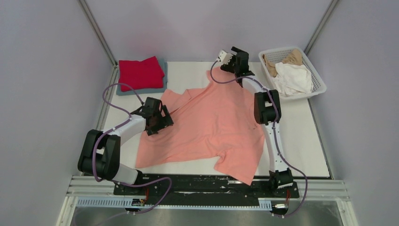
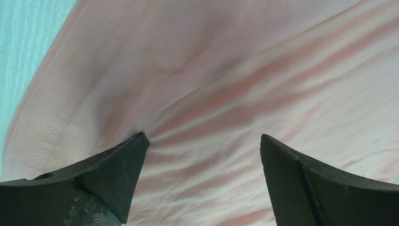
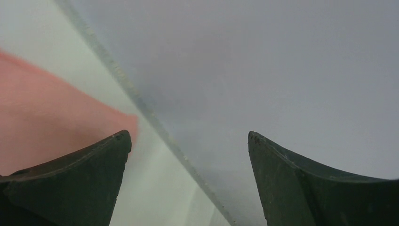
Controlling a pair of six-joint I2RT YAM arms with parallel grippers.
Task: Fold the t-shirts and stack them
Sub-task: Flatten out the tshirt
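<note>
Both jaws stand apart: left jaws low over the bottom hem of the pink shirt (image 1: 211, 127), right jaws empty at its far corner. That shirt lies spread across the tabletop (image 1: 301, 141); a folded red shirt (image 1: 140, 72) tops a grey-blue shirt (image 1: 141, 89) far left.

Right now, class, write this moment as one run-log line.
left gripper: open over salmon-pink t-shirt | right gripper: open, empty, at far edge of table | red t-shirt: folded atop grey-blue t-shirt
</note>
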